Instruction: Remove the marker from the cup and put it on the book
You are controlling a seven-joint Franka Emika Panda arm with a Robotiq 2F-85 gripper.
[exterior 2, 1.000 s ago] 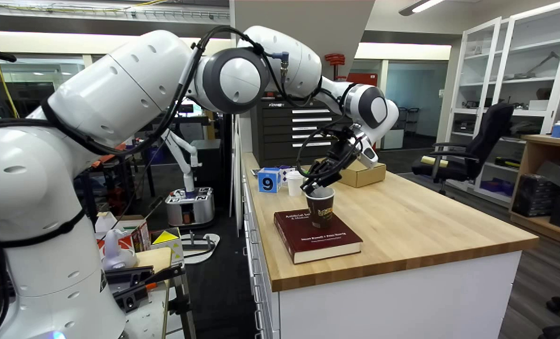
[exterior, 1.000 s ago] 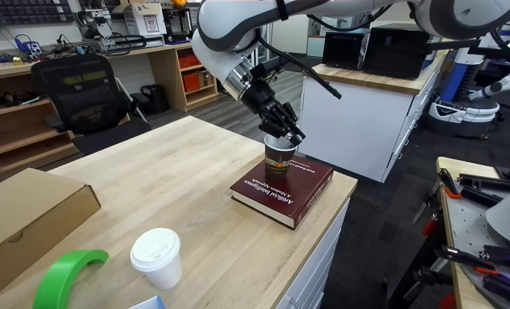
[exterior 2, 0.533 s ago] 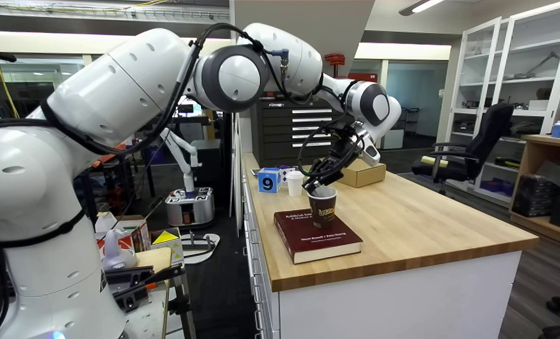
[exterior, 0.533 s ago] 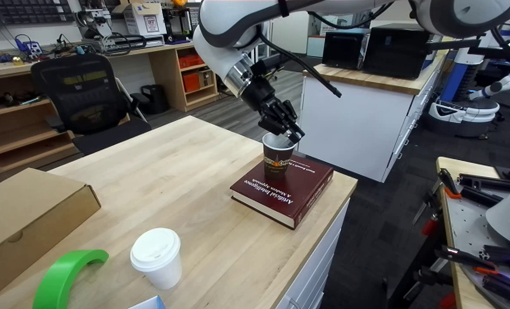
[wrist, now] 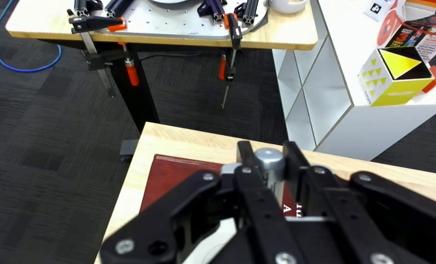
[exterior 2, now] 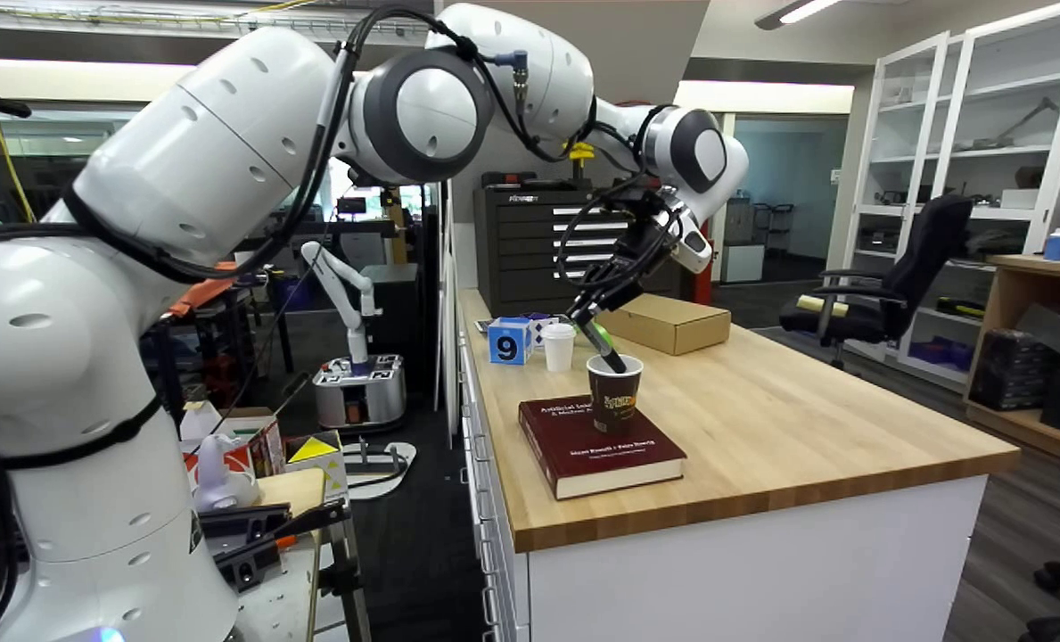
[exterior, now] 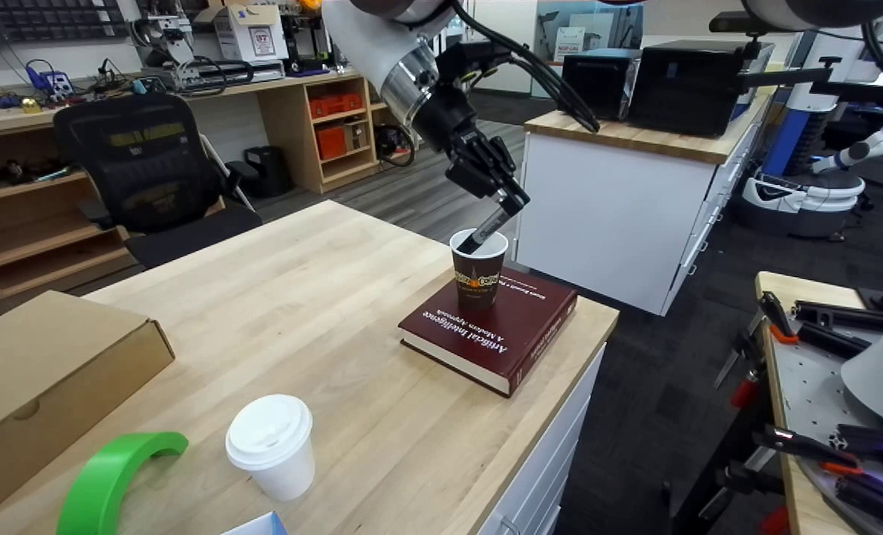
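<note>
Extraction seemed in hand: end effector (wrist: 268, 149) gripped tilted grey marker (exterior: 486, 227), black end in mouth of brown paper cup (exterior: 477, 279), which stood on Artificial Intelligence hardcover (exterior: 512, 316). Next likely needed lifting clear, then laying beside cup.

Brown cup (exterior: 478, 281), clock centre in an exterior view; wall around lower end of marker (exterior: 487, 226). Gripper (exterior: 513, 200): 1 o'clock, above rim. Free: book (exterior: 517, 327) cover, 4 to 7; tabletop (exterior: 322, 275), 9. Obstacles: white lidded cup (exterior: 272, 446), between 7 and 8; green arch (exterior: 113, 472), 8; cardboard box (exterior: 59, 364), between 8 and 9.
</note>
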